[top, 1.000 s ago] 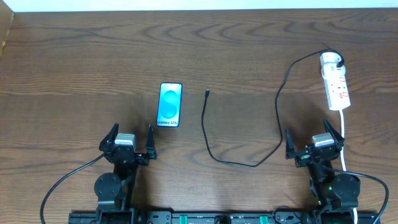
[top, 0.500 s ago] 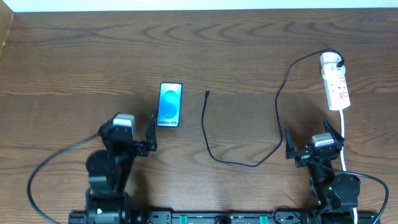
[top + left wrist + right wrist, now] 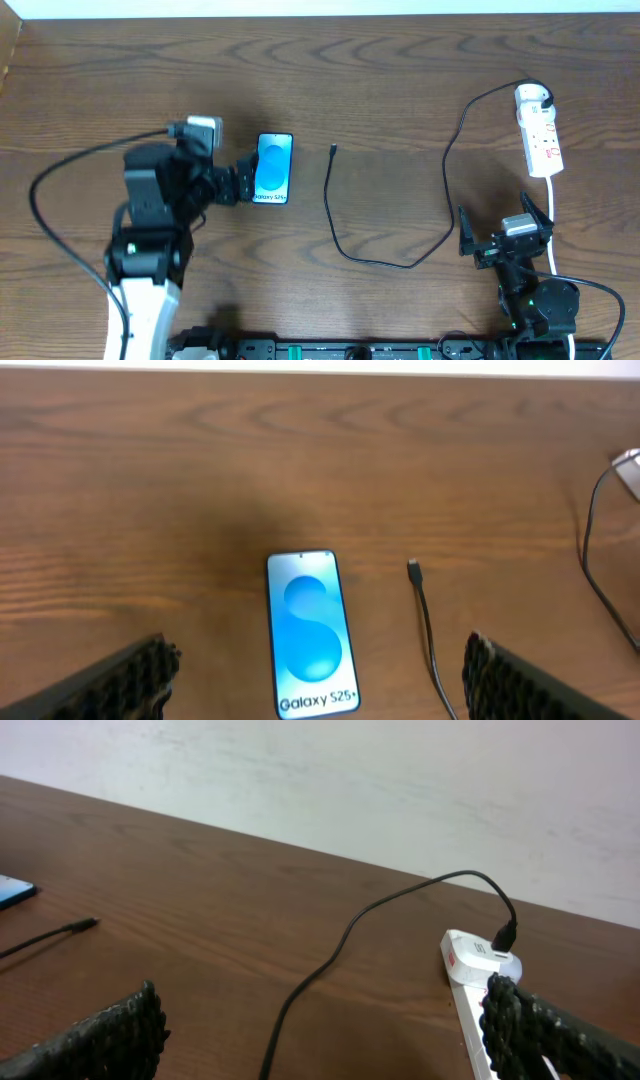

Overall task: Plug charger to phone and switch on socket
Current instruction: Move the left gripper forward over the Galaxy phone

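The phone [image 3: 274, 168] lies flat on the wooden table with its blue screen up and its "Galaxy" end toward me; it also shows in the left wrist view [image 3: 310, 632]. The charger cable [image 3: 338, 240] curves across the table. Its black plug tip [image 3: 333, 150] lies free to the right of the phone, and its white adapter head [image 3: 531, 97] sits in the socket [image 3: 543, 145] at the far right. My left gripper [image 3: 225, 185] is open and empty above the phone's near left side, and its fingers [image 3: 320, 650] frame the phone. My right gripper [image 3: 497, 216] is open and empty near the front edge.
The socket's white cord [image 3: 553, 220] runs down beside the right arm. In the right wrist view the cable [image 3: 340, 945] rises to the adapter on the socket [image 3: 470, 960], and a pale wall stands behind the table's far edge. A thick black robot cable [image 3: 60, 175] loops at the left.
My left arm has risen from its rest spot and swung forward and up toward the phone, its gripper staying open. The right arm, phone and cable have not moved.
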Available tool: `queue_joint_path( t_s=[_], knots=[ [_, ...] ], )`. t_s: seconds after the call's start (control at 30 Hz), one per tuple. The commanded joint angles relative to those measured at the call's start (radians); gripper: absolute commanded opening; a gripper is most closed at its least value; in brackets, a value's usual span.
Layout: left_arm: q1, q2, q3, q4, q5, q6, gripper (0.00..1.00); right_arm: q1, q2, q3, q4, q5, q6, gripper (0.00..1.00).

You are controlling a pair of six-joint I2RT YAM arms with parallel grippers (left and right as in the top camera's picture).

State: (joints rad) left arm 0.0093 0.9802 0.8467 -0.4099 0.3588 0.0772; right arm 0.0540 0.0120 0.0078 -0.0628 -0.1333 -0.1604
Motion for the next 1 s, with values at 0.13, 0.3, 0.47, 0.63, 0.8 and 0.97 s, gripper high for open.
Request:
queue_joint_path(
  t_s=[0.13, 0.3, 0.47, 0.63, 0.8, 0.97],
  knots=[
    [0.000, 0.193, 0.140, -0.027, 0.016, -0.008, 0.93, 0.006, -0.005, -0.002, -0.002, 0.008, 0.018, 0.99],
    [-0.027, 0.290, 0.156, -0.027, 0.015, -0.008, 0.93, 0.006, -0.005, -0.002, -0.002, 0.008, 0.018, 0.99],
    [-0.068, 0.425, 0.272, -0.089, 0.015, -0.008, 0.93, 0.006, -0.005, -0.002, -0.002, 0.008, 0.018, 0.99],
    [-0.073, 0.525, 0.494, -0.285, 0.015, -0.008, 0.93, 0.006, -0.005, -0.002, -0.002, 0.008, 0.018, 0.99],
    [-0.072, 0.550, 0.554, -0.376, 0.002, -0.007, 0.93, 0.006, -0.005, -0.002, -0.002, 0.008, 0.018, 0.99],
    [-0.072, 0.550, 0.553, -0.396, -0.011, -0.008, 0.93, 0.006, -0.005, -0.002, -0.002, 0.008, 0.018, 0.99]
  ],
)
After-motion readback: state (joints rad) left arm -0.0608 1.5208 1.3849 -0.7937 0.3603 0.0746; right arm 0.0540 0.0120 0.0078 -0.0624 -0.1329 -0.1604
